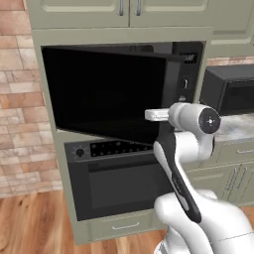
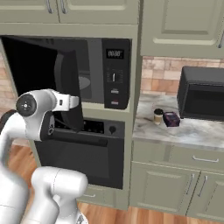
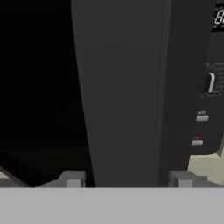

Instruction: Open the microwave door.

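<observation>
The microwave door [image 1: 104,92] is a wide glossy black panel, swung partly out from the microwave [image 2: 115,74] on its left hinge. From the right base view the door [image 2: 70,74] shows nearly edge-on, with the grey cavity and turntable behind it. My gripper [image 3: 127,179] is open, fingertips [image 3: 72,178] far apart, and the door's free edge [image 3: 122,87] stands between them. My white hand [image 1: 158,115] reaches in at the door's lower right edge. The control strip [image 3: 210,87] lies to the right.
The oven [image 1: 119,183] with knobs sits directly below the microwave. A smaller black box appliance [image 2: 203,94] stands on the marble counter [image 2: 192,129] to the right, with a small jar [image 2: 158,116] and a purple item [image 2: 171,119] beside it. Pale green cabinets surround everything.
</observation>
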Available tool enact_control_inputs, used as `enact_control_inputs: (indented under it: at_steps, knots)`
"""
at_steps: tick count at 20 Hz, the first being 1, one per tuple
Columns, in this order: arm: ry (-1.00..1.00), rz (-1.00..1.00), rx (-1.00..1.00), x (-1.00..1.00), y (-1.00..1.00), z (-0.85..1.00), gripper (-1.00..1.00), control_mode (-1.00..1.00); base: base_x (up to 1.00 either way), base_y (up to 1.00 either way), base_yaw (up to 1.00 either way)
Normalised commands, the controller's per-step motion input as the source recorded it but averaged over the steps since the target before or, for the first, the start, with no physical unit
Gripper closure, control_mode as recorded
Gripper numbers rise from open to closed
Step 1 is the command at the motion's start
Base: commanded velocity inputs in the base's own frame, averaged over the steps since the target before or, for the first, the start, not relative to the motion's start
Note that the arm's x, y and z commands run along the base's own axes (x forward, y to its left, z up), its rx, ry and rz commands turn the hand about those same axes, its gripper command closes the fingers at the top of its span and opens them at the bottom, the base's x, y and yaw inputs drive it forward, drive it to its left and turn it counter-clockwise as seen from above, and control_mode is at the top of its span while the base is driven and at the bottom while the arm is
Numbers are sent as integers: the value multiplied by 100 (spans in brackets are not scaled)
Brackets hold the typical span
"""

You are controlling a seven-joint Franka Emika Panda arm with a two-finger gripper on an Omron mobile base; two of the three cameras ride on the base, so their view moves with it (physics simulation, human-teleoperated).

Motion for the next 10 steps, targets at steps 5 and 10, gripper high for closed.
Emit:
enact_control_inputs:
  at_steps: [5, 10]
  knots:
    - [1, -4, -3, -83, 66, 100, 100, -100, 0, 0, 0]
    - [3, -5, -11, -73, 71, 62, -100, -100, 0, 0, 0]
